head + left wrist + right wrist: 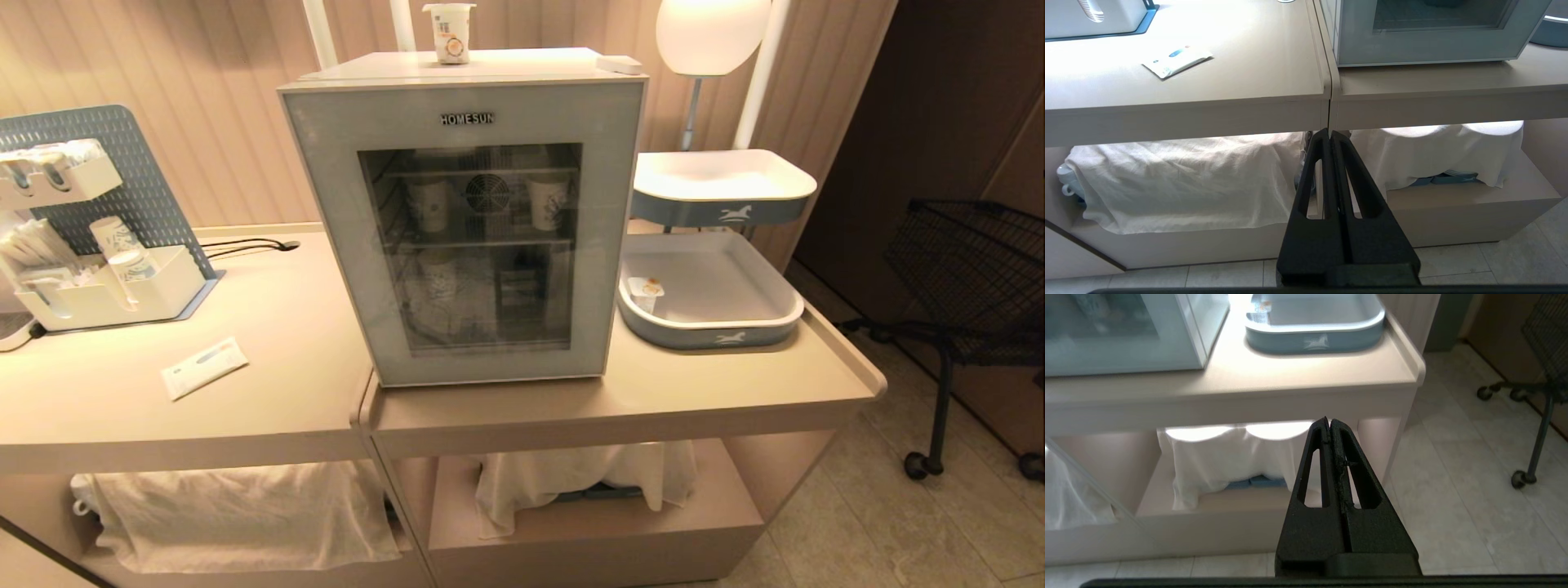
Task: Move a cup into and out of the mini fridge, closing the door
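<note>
Reaching for the cup (449,31) atop the mini fridge (469,229), whose door (465,131) is shut, I must first part my closed, empty right gripper (1329,421) and left gripper (1329,132).

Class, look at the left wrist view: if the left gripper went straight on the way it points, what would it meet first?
Probably the front edge of the counter, right at the seam; the shut left gripper points there, though depth is unclear.

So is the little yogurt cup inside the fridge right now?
No, the cup stands on top of the fridge, whose door is shut.
</note>
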`<state>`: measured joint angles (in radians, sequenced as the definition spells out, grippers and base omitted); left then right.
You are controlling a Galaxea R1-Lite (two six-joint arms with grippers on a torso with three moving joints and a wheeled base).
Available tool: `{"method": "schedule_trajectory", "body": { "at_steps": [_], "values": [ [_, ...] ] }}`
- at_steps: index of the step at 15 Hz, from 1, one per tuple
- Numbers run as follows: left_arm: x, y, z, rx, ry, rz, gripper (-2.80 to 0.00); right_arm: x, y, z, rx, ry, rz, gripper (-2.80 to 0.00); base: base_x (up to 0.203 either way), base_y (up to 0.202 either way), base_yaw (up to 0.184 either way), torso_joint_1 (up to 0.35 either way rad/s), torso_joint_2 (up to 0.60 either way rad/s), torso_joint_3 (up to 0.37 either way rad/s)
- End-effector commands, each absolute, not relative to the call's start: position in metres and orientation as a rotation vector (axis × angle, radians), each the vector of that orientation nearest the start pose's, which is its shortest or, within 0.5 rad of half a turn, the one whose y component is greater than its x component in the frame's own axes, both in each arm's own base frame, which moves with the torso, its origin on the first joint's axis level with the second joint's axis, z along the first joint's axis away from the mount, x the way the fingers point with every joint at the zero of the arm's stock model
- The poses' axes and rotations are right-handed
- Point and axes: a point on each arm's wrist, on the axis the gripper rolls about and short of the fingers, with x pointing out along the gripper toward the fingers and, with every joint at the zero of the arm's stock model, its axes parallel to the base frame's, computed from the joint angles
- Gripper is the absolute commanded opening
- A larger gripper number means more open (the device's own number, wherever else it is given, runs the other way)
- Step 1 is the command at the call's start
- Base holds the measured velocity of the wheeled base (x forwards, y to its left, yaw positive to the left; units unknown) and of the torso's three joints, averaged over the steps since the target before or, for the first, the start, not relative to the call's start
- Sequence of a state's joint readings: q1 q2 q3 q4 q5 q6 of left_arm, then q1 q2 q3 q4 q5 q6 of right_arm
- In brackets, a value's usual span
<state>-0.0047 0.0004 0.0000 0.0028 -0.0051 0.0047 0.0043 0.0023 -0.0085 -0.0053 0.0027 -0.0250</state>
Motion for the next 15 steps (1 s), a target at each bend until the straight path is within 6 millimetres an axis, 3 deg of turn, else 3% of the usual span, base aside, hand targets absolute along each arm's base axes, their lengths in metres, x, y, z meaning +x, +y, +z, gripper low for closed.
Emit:
{"method": "schedule_trajectory", "body": {
  "at_steps": [1, 15],
  "values": [
    [-0.0227, 0.0000, 0.0752, 0.003, 0.005, -0.009, -2.80, -0.0229, 0.0000, 0.0770, -0.022, -0.008, 0.008, -2.80, 0.000, 0.000, 0.000, 0.000, 0.00, 0.000],
    [-0.0227, 0.0000, 0.0752, 0.003, 0.005, -0.009, -2.80, -0.0230, -0.0001, 0.0774, 0.011, -0.009, 0.006, -2.80, 0.000, 0.000, 0.000, 0.000, 0.00, 0.000]
  ]
}}
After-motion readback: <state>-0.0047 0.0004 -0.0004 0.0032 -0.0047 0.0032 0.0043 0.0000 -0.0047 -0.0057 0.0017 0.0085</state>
